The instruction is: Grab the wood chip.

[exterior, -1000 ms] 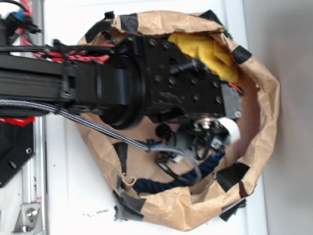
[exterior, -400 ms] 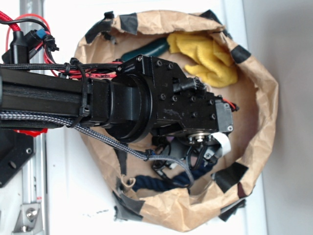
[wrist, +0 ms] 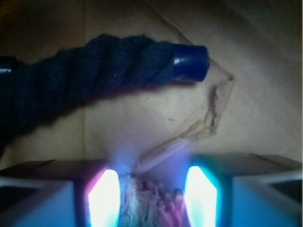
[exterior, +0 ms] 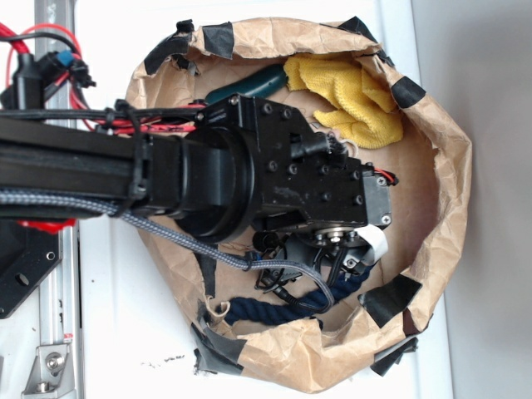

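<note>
While the claw [wrist: 151, 189] hung low inside the crumpled paper bag [exterior: 449, 166], the wrist view showed a streaky, ragged-ended piece between its two glowing fingers [wrist: 104, 198]. This was judged to be the wood chip [wrist: 149, 205], though glare tinted it pink. The fingers stood apart on either side of the chip. Whether they pressed on it could not be told.

Progress: the approach looked done. The squeeze and the lift seemed to be left.

A dark blue rope [wrist: 94, 71] lay just past the chip on the paper floor. A yellow cloth [exterior: 353, 96] and a teal-handled tool [exterior: 253, 81] sat at the bag's opposite wall, well apart from the chip.

The bag, patched with black tape [exterior: 391, 299], filled most of the white surface [exterior: 108, 332]. Plain grey showed beyond the surface's edge. The room itself was not seen.
</note>
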{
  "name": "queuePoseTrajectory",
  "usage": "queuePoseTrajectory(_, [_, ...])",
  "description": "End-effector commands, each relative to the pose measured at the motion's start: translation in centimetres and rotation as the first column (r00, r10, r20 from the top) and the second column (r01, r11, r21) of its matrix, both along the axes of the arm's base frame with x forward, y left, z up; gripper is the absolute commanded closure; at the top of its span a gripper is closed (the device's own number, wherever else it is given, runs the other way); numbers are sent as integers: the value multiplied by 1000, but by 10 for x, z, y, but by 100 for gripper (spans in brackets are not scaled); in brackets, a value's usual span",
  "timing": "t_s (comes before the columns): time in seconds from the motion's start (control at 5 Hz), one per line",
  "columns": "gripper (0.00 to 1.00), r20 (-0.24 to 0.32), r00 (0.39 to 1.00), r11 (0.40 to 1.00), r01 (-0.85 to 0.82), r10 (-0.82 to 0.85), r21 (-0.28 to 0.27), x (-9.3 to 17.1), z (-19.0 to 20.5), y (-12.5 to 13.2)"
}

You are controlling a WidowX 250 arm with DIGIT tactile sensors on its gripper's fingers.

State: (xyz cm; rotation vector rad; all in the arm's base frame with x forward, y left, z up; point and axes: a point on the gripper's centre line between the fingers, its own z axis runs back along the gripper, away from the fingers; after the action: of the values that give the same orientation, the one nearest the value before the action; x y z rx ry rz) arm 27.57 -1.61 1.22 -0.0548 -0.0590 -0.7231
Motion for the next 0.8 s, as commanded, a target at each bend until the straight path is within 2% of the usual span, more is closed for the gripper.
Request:
queuePoseTrajectory(0.0, [100, -40, 989, 989, -139, 140, 41, -12, 15, 12])
queuePoseTrajectory(0.4, [100, 5, 930, 930, -368, 368, -11, 6, 93, 24])
queuePoseTrajectory(0.6, [100, 21, 904, 904, -427, 428, -35, 9, 118, 23])
